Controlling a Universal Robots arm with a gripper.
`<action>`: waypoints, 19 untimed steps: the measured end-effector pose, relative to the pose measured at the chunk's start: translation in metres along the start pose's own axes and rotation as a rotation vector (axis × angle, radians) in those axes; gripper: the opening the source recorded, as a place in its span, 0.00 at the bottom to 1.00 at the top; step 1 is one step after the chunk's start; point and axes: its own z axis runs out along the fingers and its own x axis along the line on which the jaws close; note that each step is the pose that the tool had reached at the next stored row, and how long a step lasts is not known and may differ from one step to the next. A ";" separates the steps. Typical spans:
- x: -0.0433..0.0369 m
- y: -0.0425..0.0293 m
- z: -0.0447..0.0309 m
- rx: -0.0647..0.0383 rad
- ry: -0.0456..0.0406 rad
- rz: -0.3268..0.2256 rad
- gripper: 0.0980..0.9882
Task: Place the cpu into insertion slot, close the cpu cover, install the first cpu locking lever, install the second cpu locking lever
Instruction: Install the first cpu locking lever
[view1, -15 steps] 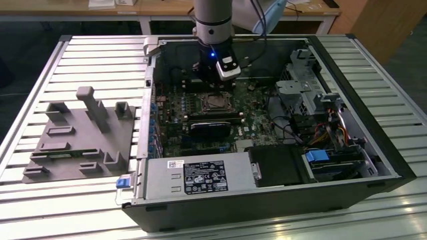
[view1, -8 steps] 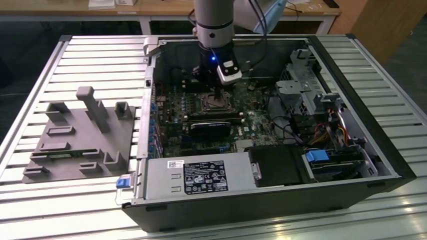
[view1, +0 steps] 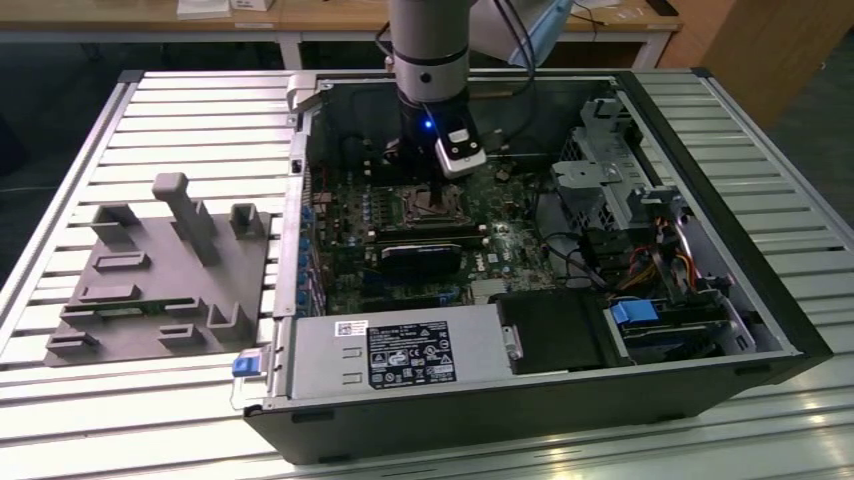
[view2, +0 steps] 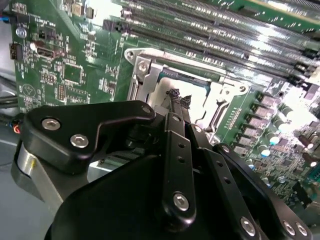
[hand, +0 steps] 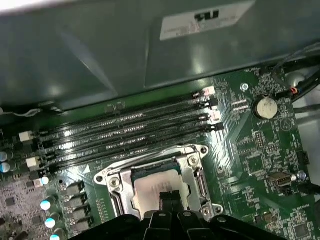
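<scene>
Matte black gripper (hand: 167, 197) sits low over the insertion slot (hand: 157, 182), fingertips together w/ nothing between them, tips on or just above the cpu (hand: 155, 189). Cpu: flat dull silvery square, seated in the slot. Thin shiny metal cpu cover (hand: 195, 172) frames it, prob. closed flat. Glossy green board (hand: 260, 150) around; long black ribbed memory slots (hand: 130, 132) beside the socket.

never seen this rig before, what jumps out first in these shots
The open computer case on the slatted table, with the arm reaching down into it. In the first wrist view the gripper sits right over the cpu, which lies in the insertion slot with the cpu cover framing it. A grey fixture block lies at the exterior view's left.
</scene>
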 end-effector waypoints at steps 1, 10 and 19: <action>-0.0002 -0.0007 0.0000 0.001 0.0001 0.000 0.01; -0.0005 -0.0016 -0.0005 0.002 0.0001 0.000 0.01; -0.0022 -0.0011 -0.0178 0.002 0.0000 0.000 0.01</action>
